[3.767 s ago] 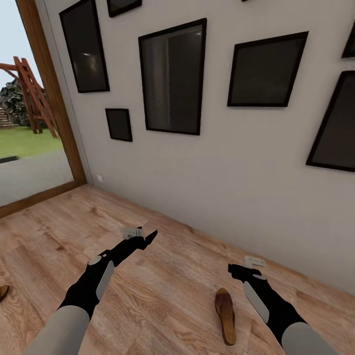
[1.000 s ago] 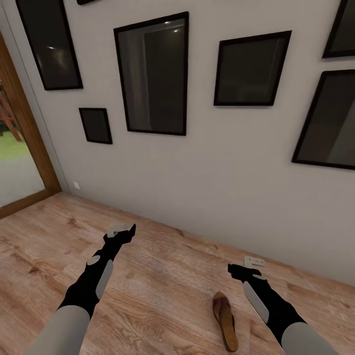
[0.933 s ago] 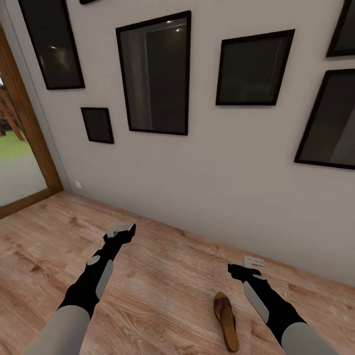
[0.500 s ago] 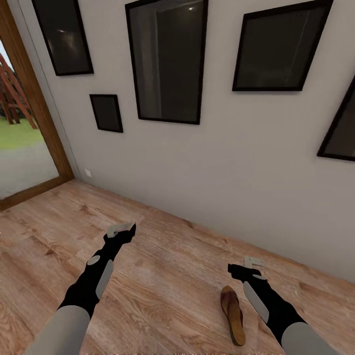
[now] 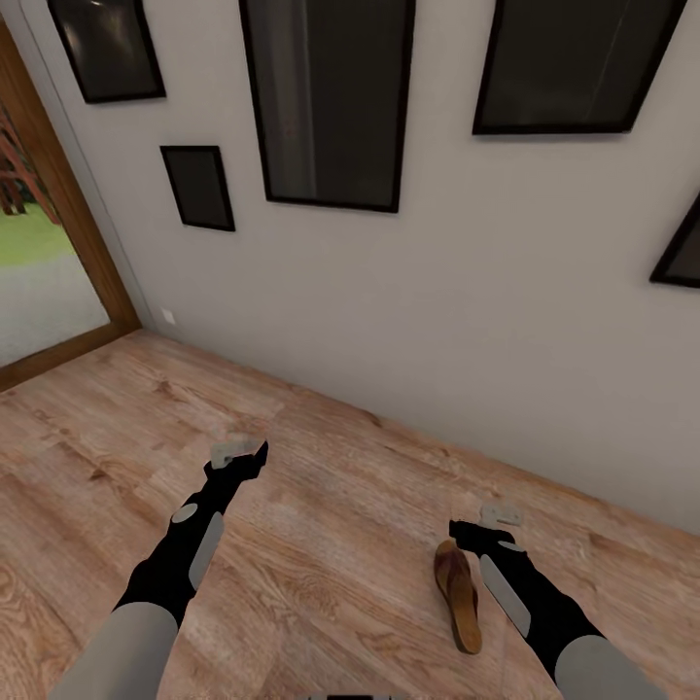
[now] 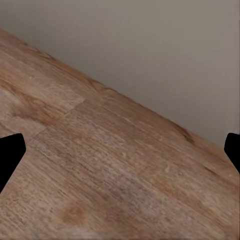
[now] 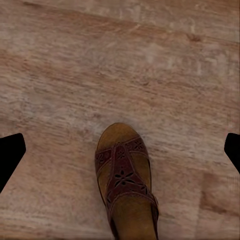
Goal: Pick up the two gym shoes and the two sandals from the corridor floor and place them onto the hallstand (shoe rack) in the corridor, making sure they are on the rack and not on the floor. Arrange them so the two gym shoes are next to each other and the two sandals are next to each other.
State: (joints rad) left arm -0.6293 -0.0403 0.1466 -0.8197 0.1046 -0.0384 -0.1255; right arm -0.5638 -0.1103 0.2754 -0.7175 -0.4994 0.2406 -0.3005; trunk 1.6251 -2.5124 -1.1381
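Lying flat, slim brown sandal (image 5: 458,593)

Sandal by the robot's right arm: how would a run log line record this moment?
sandal: on floor, ungrasped | right gripper: open, above it | left gripper: open, empty

Grey upper arms, black forearms with pale grey panels — black-fingered left claw (image 5: 245,453), right claw (image 5: 483,525)
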